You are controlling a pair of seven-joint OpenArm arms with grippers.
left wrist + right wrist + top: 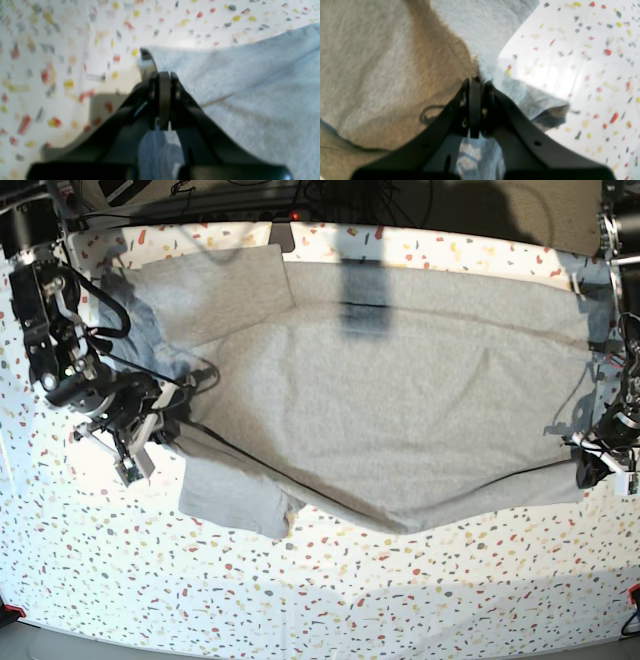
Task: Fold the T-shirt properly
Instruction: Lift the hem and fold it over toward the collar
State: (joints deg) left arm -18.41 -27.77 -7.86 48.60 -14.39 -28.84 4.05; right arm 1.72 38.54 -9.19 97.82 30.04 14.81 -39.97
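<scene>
The light grey T-shirt point(400, 400) lies spread wide across the speckled table point(330, 590), plain side up, with a sleeve point(235, 500) hanging out at the front left. My right gripper point(168, 418) is at the shirt's left side, near the shoulder, shut on a pinch of cloth. In the right wrist view its jaws point(476, 83) are pressed together with the T-shirt point(382, 62) bunched between them. My left gripper point(588, 465) is at the shirt's right front corner. The left wrist view shows it point(163, 76) shut on the T-shirt point(250, 87) at its edge.
The table top point(62, 50) is white with coloured flecks. A dark shadow point(365, 300) falls across the shirt near the back edge. Cables and dark gear point(300, 195) run along the back. The second arm's base point(615, 240) stands at the far right.
</scene>
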